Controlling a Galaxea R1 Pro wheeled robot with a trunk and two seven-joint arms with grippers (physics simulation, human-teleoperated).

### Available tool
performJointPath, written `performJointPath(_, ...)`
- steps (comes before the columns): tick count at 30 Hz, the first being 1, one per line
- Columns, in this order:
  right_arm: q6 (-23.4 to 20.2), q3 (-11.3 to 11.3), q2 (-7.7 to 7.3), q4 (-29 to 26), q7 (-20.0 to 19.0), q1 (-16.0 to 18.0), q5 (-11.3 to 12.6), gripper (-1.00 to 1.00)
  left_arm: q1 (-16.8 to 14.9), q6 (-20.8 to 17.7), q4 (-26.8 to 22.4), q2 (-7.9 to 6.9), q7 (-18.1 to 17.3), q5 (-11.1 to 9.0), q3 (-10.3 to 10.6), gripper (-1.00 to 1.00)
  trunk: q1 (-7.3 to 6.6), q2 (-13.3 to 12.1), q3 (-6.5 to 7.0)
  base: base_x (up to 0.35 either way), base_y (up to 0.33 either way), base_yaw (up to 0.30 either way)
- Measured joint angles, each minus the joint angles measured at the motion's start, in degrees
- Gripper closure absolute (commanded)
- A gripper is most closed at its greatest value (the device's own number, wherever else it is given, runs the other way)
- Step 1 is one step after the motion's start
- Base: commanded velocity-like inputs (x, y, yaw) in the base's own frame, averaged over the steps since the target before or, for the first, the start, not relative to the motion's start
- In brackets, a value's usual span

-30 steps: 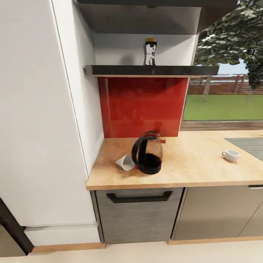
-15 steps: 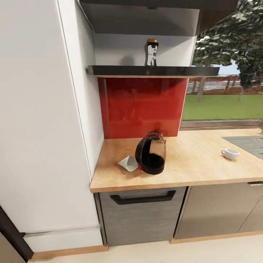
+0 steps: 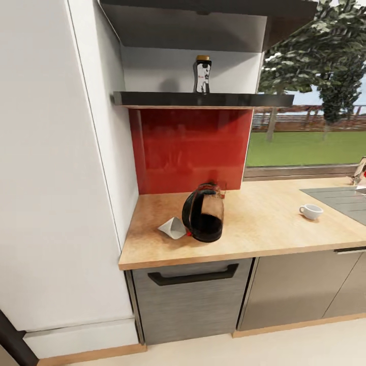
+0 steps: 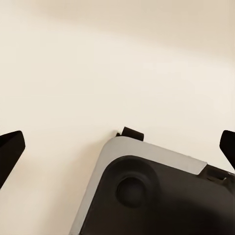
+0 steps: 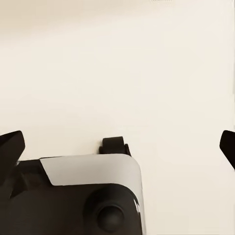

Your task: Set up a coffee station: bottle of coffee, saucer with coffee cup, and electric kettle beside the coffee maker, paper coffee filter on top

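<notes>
View shifted since half a second ago; objects unmoved. Paper coffee filter (image 3: pixel 173 227) lies touching electric kettle (image 3: pixel 204 219) on countertop (image 3: pixel 264 223). Bottle of coffee (image 3: pixel 202 74) on kitchen shelf (image 3: pixel 203 98). Coffee cup (image 3: pixel 310 211) far right. Left gripper (image 4: pixel 117 147) and right gripper (image 5: pixel 117 147) both spread, empty.

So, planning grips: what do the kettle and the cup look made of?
The electric kettle looks like dark glossy glass or clear plastic, since you can see through its upper body; its handle is matte black. The coffee cup looks like smooth white ceramic, though it is small here.
</notes>
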State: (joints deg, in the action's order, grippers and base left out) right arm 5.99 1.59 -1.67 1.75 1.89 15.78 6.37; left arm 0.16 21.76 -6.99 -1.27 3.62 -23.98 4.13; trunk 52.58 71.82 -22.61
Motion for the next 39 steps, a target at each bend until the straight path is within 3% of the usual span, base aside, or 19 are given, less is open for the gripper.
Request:
performJointPath(10, 2.7, 0.2, -1.13, 0.0, 0.3, 0.0, 1.0, -1.00, 0.0, -0.1, 0.0, 0.06, -0.3, 0.3, 0.0, -1.00, 0.00, 0.0, 0.00, 0.000, 0.236, 0.000)
performJointPath(23, 3.9, -0.4, -0.95, 0.0, 0.9, 0.0, 1.6, -1.00, 0.0, -0.3, 0.1, 0.06, -0.3, 0.3, 0.1, -1.00, 0.00, 0.0, 0.00, 0.000, 0.331, 0.000)
performJointPath(26, 3.8, -0.9, -0.78, 0.0, 1.1, 0.0, 1.8, -1.00, 0.0, 0.0, 0.2, 0.06, -0.3, 0.4, 0.0, -1.00, -0.05, 0.0, 0.00, 0.000, 0.008, -0.009)
performJointPath(39, 4.0, -0.8, -0.73, 0.0, 0.6, 0.0, 1.9, -1.00, 0.0, 0.0, 0.2, 0.05, -0.4, 0.3, 0.1, -1.00, 0.00, 0.0, 0.30, 0.000, 0.165, -0.247)
